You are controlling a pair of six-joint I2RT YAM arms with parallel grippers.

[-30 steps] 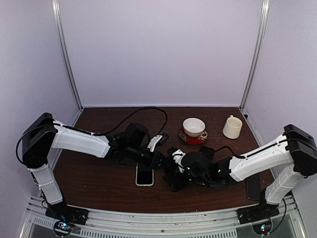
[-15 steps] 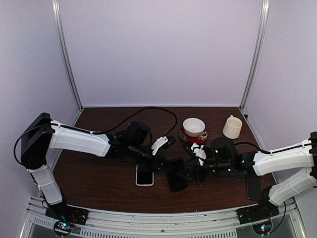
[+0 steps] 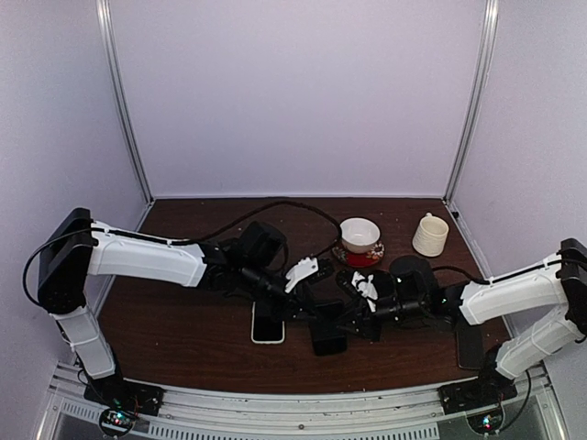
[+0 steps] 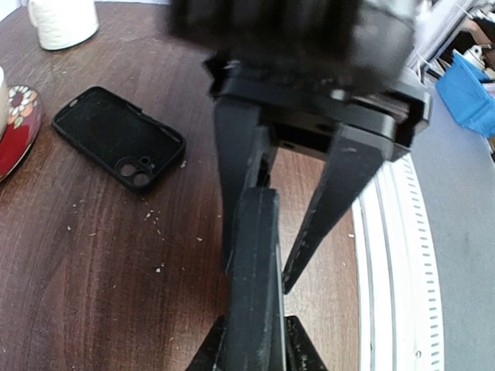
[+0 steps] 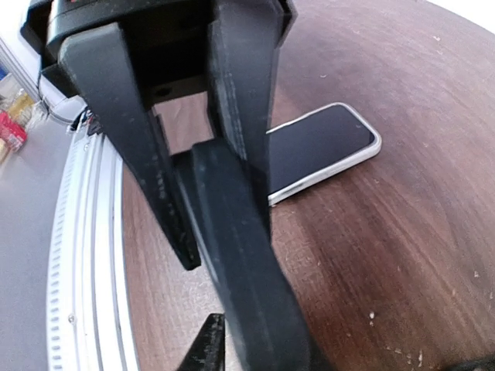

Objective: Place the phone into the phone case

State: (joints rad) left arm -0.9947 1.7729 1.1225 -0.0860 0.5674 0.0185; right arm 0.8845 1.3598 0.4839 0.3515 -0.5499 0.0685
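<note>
A thin black phone-sized slab (image 3: 327, 334) hangs edge-on between both grippers; I cannot tell if it is a case or a phone. My left gripper (image 3: 315, 310) (image 4: 255, 352) is shut on one end. Opposite it, the right gripper (image 3: 346, 321) (image 5: 247, 348) is shut on the other end. The silver-edged phone (image 3: 268, 324) (image 5: 321, 151) lies screen up on the table, just left of the slab. An empty black phone case (image 3: 469, 346) (image 4: 120, 137) lies open side up at the table's right, apart from both grippers.
A white bowl (image 3: 359, 233) on a red saucer (image 3: 351, 259) and a white mug (image 3: 429, 235) stand behind the grippers. A black cable (image 3: 275, 203) arcs over the back of the table. The metal front rail (image 3: 303, 403) runs close below the slab.
The right jaws have closed from wide open onto the slab. The right arm has pulled back to the right, and the left gripper has edged right with the slab.
</note>
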